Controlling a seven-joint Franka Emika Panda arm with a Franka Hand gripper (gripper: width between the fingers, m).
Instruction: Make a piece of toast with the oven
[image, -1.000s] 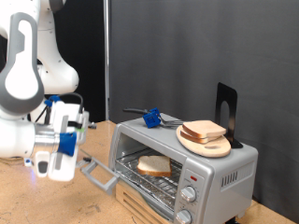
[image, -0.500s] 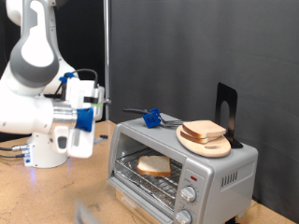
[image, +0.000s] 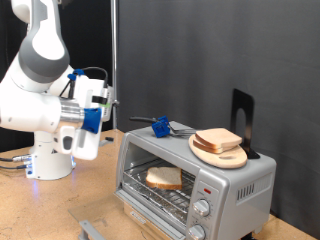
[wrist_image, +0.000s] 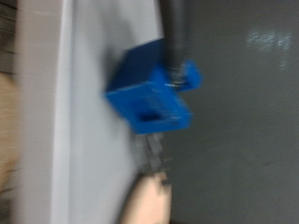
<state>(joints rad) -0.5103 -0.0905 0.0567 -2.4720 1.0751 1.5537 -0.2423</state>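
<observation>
1 piece of toast (image: 165, 178) sits in the open oven (image: 225, 180); your gripper (image: 103, 97), jaws open, hovers apart—door closing looks pending.

Arm: it went up and back from the oven's (image: 190, 170) front, slightly toward the exterior view's right.
Gripper (image: 98, 110): it was low by the open door (image: 100, 229). Now it is higher, near the oven's top left corner.
Door: it dropped lower, down at the exterior view's bottom edge.
</observation>
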